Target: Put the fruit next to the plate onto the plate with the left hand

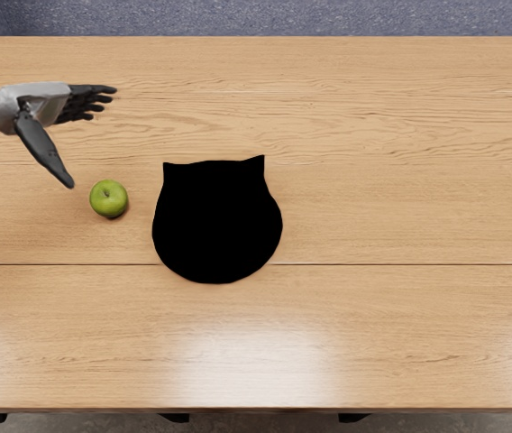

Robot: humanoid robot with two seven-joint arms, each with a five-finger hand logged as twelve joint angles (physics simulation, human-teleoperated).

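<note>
Near the table's [400,180] left edge the left hand [58,106] hung wide, empty; the green apple [109,198] sat just beside the black plate [217,221].

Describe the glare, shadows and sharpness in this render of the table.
Head view: pale glare lies on the light wooden table near its front edge; the round green apple casts a faint shadow; the flat black cat-head-shaped plate shows no shading; the grey-and-black left hand looks sharp.

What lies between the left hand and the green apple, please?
Nothing does: in the head view, only bare table shows between the open left hand and the green apple.
</note>
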